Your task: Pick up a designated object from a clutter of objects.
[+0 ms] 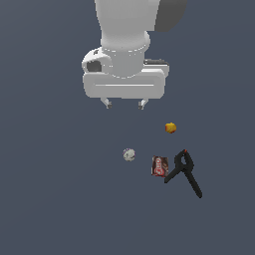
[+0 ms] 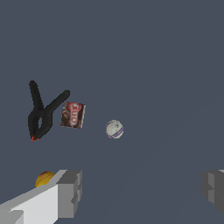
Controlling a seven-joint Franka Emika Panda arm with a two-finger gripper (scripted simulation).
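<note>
Hovering gripper (image 1: 125,104) gapes, well apart from the box (image 1: 160,166).

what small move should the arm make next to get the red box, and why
Probably shift the gripper toward the exterior view's right and nearer the camera, above the red box. Its jaws stand open and empty, off to one side of the box, which lies close beside the black clamp.

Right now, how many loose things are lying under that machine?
4: a ball, a box touching a clamp on the exterior view's right, and an orange lump farther up. None seem hidden.
</note>
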